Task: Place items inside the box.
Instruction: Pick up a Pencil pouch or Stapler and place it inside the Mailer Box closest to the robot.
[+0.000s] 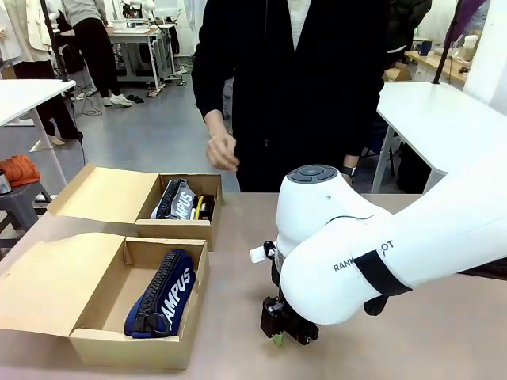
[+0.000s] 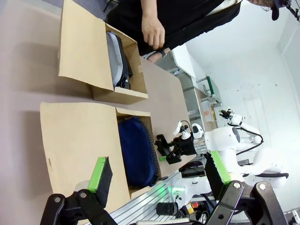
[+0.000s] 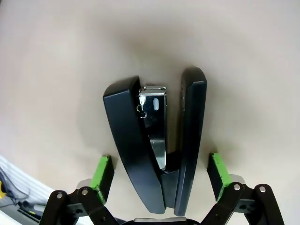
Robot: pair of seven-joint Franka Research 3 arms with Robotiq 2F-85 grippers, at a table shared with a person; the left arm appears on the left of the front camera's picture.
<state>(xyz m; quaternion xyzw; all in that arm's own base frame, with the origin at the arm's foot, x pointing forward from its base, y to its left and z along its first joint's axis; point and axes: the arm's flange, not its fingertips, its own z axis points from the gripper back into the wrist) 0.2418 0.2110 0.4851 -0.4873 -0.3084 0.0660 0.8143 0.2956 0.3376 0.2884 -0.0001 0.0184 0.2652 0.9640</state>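
Straddling black stapler (image 3: 131,136); right tool (image 3: 159,161) wide, pads (image 3: 102,172) clear; left tool (image 2: 157,163) wide, empty; near box (image 1: 131,348) leftward

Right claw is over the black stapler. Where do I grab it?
Come straight down with the right claw and close across the black stapler near its hinge, on the two outer faces. It lies on its side, gaping at the far end; the hinge end likely won't collapse.
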